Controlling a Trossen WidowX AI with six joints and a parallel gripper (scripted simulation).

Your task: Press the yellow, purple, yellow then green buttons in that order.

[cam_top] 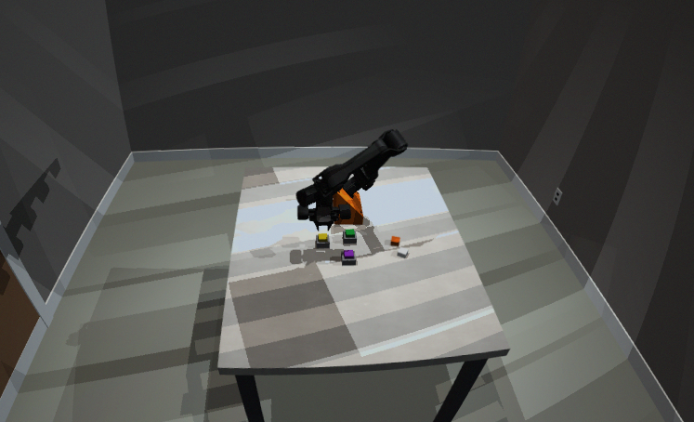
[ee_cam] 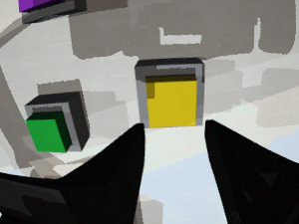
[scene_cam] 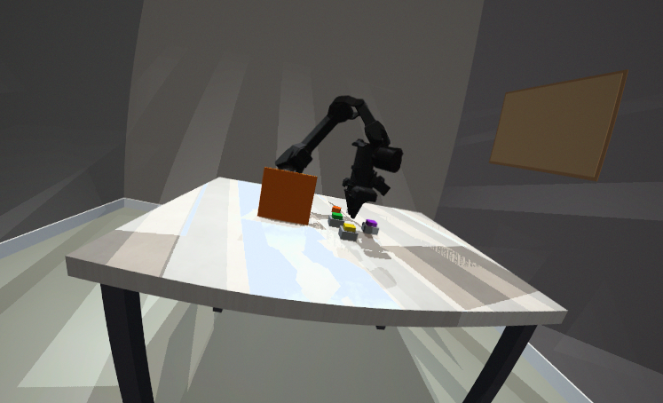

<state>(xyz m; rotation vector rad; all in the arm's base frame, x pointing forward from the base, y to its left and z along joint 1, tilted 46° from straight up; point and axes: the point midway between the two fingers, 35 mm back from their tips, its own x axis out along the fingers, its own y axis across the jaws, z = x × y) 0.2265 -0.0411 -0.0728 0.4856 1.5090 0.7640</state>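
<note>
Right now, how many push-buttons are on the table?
3. The yellow button sits just under the gripper, the green button is beside it nearer the arm's base, and the purple button is in front of them. None looks hidden.
</note>
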